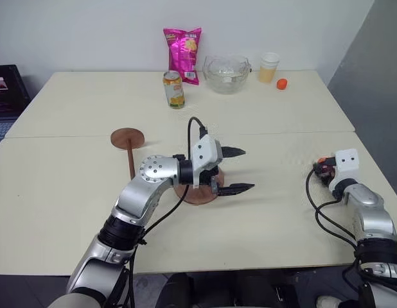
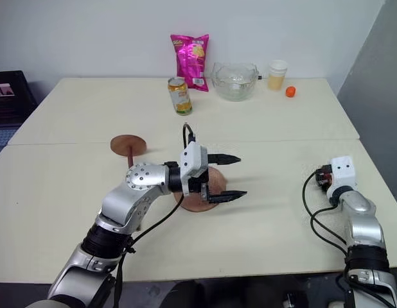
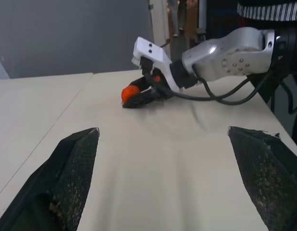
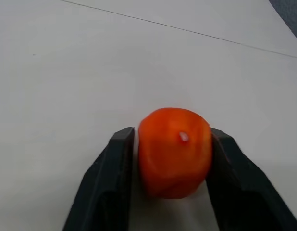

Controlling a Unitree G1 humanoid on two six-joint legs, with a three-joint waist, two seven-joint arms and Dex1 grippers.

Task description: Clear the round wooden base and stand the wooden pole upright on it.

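Left gripper, fingers spread wide, hovers at frame centre above the flat reddish-brown round wooden base. Thin dark-brown wooden pole lies flat just left of it, disc end toward the back. Right gripper, at right edge, fingers flanking a small orange ball on the cream surface.

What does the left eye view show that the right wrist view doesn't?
The left eye view alone: the left gripper, wide open over the base, the pole, a can, a pink bag, a bowl and a cup. The right wrist view alone: the orange ball up close, set between the right gripper's fingers. Both share the pale table.
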